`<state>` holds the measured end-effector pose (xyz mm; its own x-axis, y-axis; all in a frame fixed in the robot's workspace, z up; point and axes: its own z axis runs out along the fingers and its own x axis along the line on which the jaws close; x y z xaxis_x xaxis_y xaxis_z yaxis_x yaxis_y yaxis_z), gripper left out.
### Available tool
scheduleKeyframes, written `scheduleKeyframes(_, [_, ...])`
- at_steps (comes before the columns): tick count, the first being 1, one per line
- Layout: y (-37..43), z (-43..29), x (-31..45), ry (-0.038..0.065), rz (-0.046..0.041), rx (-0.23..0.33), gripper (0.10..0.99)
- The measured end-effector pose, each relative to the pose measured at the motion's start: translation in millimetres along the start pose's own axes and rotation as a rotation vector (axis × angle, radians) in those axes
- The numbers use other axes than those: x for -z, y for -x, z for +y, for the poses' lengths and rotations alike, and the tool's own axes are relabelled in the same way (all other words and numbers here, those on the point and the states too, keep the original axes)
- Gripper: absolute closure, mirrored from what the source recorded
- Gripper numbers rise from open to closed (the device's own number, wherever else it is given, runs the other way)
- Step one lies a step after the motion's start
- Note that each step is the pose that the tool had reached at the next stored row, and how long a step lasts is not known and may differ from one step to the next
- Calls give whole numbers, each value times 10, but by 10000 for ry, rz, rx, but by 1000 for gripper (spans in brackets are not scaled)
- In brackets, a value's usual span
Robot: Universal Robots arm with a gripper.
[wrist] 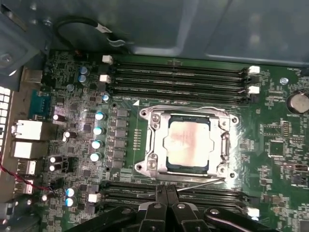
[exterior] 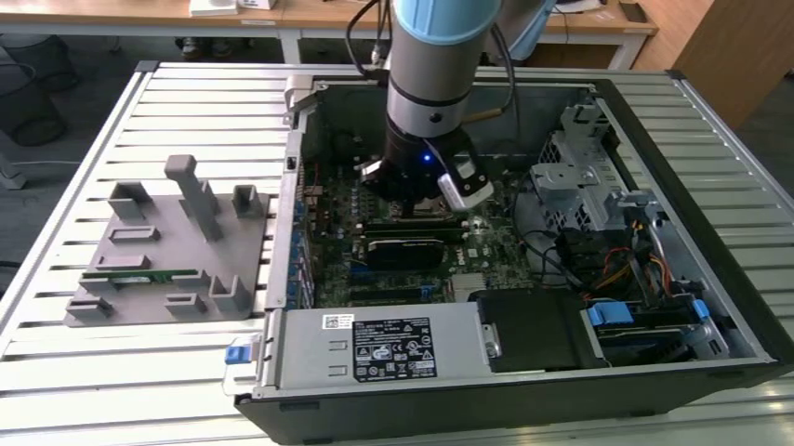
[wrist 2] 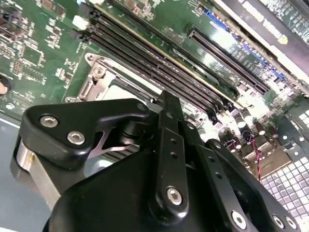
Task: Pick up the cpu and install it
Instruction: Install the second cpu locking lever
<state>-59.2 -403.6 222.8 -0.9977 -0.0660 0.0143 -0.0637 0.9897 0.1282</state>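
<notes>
First wrist view: cpu (wrist: 189, 143) in socket, tool (wrist: 166, 192) tips together.

The cpu (wrist: 188, 144) has a dull, brushed-metal top inside a shiny bare-metal socket frame (wrist: 153, 145). The gripper (wrist 2: 166, 159) is matt black with bright steel screws; the motherboard (wrist: 275, 130) is glossy green.
</notes>
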Motion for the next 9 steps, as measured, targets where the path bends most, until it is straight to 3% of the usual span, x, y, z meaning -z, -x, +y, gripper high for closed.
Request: scheduleKeyframes(9, [-18,-16,-136,44,-2,0,980])
